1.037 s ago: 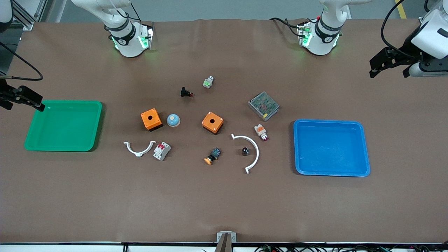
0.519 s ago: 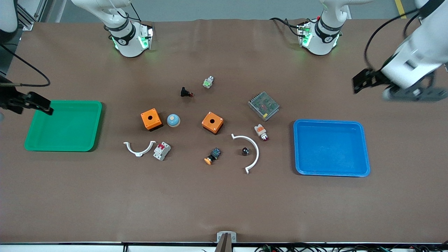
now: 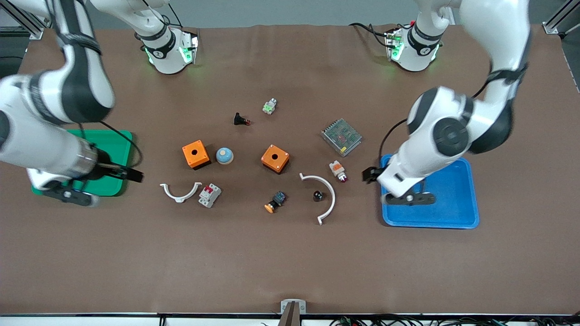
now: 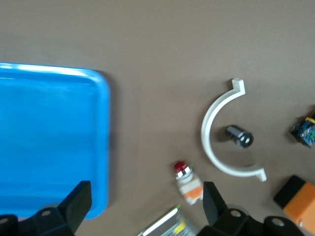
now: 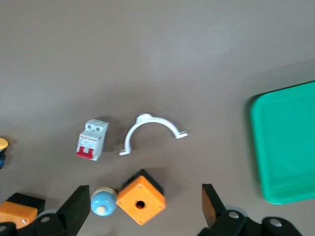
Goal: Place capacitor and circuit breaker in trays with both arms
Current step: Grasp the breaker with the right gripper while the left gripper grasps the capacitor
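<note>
Brown worktop (image 3: 290, 262) carries the parts in a loose cluster midway between its two ends. The capacitor (image 3: 317, 195) lies in the curve of a large white arc (image 3: 327, 195), between a black-blue part (image 3: 275, 201) and the blue tray (image 3: 457, 217) at the left arm's end. The breaker (image 3: 209, 195) sits just beside a small white clip (image 3: 180, 192), nearer the front camera than an orange box (image 3: 195, 154). The left gripper (image 3: 370, 174) hangs over the blue tray's inner edge, fingers (image 4: 78, 201) spread wide and holding nothing. The right gripper (image 3: 131, 175) hangs over the worktop beside the green tray (image 3: 115, 140) at the right arm's end, fingers (image 5: 76, 206) also wide apart and empty
</note>
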### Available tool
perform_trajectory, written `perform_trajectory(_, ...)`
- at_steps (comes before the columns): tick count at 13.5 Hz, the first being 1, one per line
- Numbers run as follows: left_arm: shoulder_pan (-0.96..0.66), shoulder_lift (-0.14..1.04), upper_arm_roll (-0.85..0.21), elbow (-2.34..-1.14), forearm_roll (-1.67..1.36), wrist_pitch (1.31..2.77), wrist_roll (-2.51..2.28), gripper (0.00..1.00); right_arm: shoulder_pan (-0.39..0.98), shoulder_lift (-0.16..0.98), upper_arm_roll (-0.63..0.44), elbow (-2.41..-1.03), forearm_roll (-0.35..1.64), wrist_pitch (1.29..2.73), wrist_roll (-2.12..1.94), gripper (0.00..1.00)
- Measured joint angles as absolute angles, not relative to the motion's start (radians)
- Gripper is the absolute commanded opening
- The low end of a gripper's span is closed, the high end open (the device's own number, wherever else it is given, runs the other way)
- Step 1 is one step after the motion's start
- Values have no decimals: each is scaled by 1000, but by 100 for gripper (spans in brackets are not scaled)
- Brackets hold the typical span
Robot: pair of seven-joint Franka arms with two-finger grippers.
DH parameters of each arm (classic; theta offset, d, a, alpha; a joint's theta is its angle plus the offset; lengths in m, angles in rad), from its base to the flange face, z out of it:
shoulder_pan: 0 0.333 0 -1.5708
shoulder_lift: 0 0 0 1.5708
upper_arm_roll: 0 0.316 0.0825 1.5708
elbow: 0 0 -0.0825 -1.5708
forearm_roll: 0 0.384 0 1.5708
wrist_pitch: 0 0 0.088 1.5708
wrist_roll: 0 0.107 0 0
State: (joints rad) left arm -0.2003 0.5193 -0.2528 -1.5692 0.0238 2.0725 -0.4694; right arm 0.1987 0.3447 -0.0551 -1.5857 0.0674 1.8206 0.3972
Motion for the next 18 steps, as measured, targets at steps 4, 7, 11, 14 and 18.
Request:
perform_trajectory(4, -289, 659, -250, -1547, 24, 2220, -643, 84, 292, 482, -54, -1601, 67, 1926, 592, 100)
perform_trajectory(7, -358, 713, -236, -1513, 24, 2299, -718, 71, 343, 589, -54, -1611, 67, 2056, 767, 100)
perform_trajectory(11, -424, 782, -203, -1459, 24, 2362, -728, 63, 372, 666, -55, -1624, 67, 2160, 888, 94)
perform_trajectory(14, -517, 823, -105, -1447, 24, 2393, -728, 59, 386, 671, -55, -1646, 67, 2188, 919, 45)
perform_trajectory(18, -538, 847, -87, -1441, 24, 2403, -728, 56, 399, 670, -55, -1646, 67, 2189, 960, 4)
